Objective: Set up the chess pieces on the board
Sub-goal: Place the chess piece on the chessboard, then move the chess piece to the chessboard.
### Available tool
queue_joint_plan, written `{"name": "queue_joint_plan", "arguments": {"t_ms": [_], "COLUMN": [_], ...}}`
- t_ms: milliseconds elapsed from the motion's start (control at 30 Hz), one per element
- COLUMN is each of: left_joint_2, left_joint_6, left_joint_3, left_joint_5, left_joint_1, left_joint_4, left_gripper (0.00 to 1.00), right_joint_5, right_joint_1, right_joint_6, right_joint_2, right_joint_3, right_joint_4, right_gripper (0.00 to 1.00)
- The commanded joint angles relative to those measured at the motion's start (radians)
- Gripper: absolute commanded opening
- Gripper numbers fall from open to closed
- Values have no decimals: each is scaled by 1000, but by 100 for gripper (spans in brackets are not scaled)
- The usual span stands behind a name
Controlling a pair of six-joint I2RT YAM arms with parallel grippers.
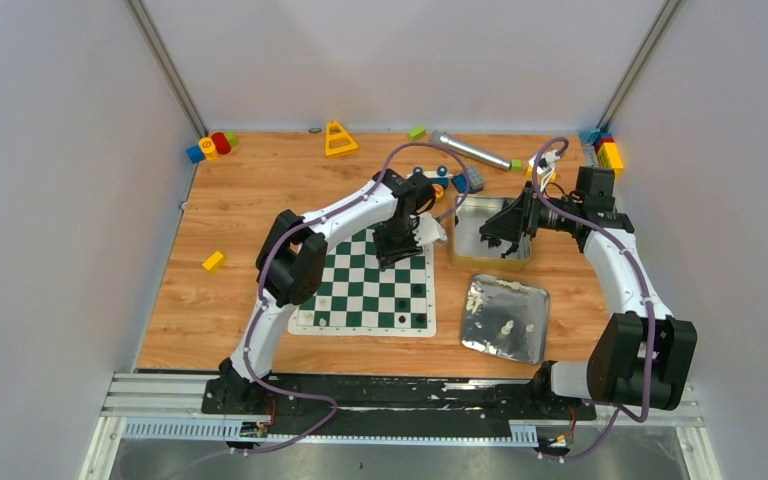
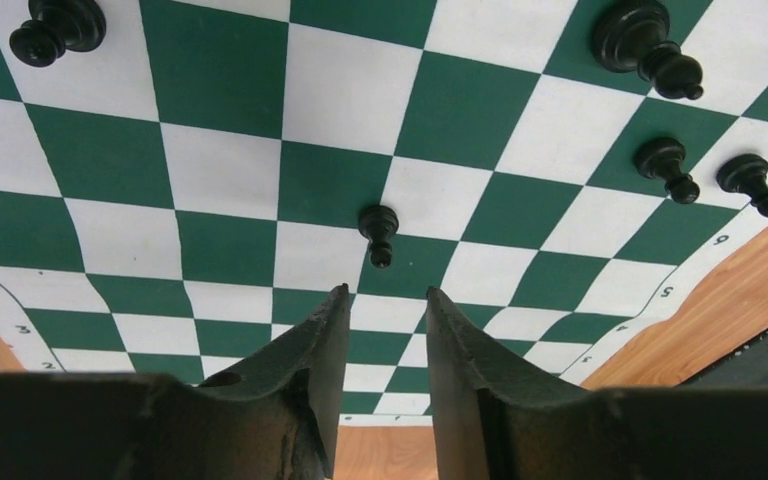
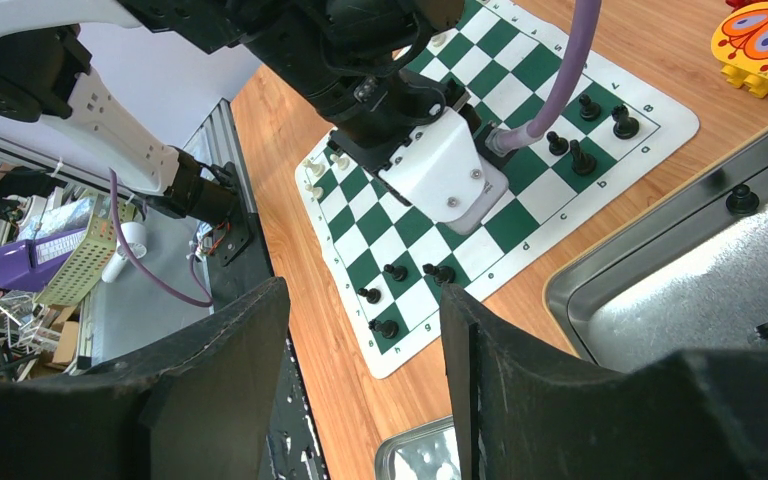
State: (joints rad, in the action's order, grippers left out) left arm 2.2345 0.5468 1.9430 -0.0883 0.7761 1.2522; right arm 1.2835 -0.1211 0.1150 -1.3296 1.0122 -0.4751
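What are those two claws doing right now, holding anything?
Left gripper: open, holding nothing; a black pawn stands just past its tips.
Right gripper: open, holding nothing.

From above, the left end effector [image 1: 397, 252] covers the far squares of the board [image 1: 360, 295]. Right of the board, the right end effector [image 1: 505, 230] masks much of the tin [image 1: 463, 245]. The cream pieces [image 1: 505, 325] off the board's near right corner are too small to name.

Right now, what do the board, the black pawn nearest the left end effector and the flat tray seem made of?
The board looks like a thin printed vinyl mat: matte, rounded corners. The black pawn is probably plastic: glossy highlights. The flat tray is metal: silvery, mirror-like sheen.
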Motion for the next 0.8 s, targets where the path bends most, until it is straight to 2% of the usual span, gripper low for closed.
{"name": "queue_joint_plan", "arguments": {"t_ms": [0,767], "left_joint_2": [-15,38], "left_joint_6": [-40,-44], "left_joint_3": [-16,-35], "left_joint_5": [-41,-63], "left_joint_1": [-7,-27], "left_joint_4": [-71,-76], "left_gripper": [40,29], "right_joint_5": [20,22], "right_joint_1": [-6,-5], "right_joint_6": [23,23], "right_joint_2": [1,-4], "right_joint_3": [-2,-4], "right_joint_4": [15,15], "right_gripper": [58,57]}}
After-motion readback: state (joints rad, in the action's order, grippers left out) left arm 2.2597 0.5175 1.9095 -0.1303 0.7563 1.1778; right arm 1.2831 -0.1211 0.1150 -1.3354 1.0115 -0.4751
